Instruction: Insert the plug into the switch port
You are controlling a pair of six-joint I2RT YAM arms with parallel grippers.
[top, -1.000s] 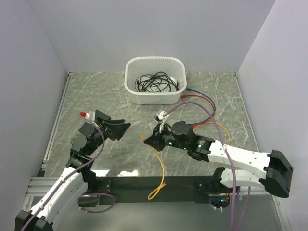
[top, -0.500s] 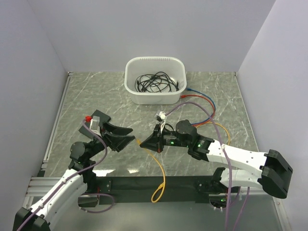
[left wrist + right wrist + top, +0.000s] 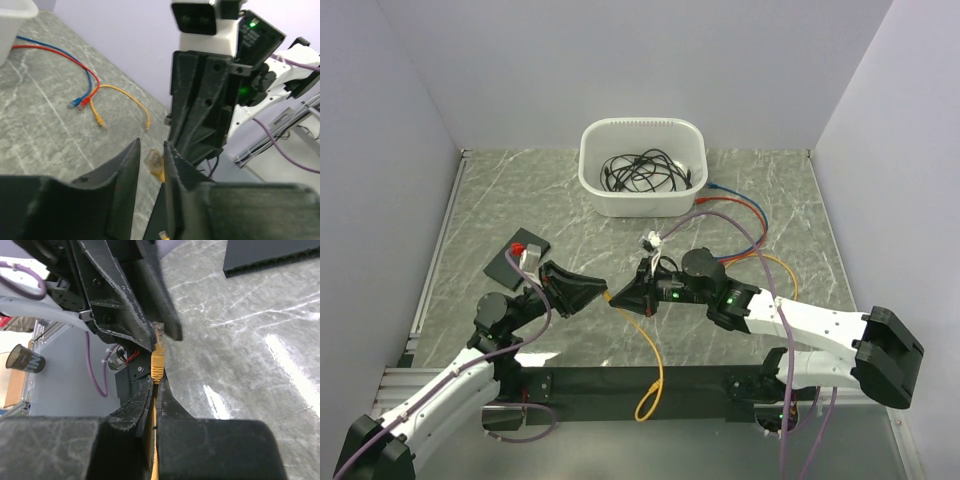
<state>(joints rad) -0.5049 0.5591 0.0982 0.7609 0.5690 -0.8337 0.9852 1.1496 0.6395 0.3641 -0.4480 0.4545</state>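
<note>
Right gripper (image 3: 622, 297), reached leftward at frame centre, is clamped on the yellow cable (image 3: 656, 352) behind its plug (image 3: 158, 347), whose tip is flanked by the left gripper (image 3: 596, 291), swung rightward and narrowed since earlier, grip unconfirmed, while the switch port box (image 3: 510, 262) is seen flat at centre-left.

High overview, opposed wrist close-ups sharing plug (image 3: 158, 357)
</note>
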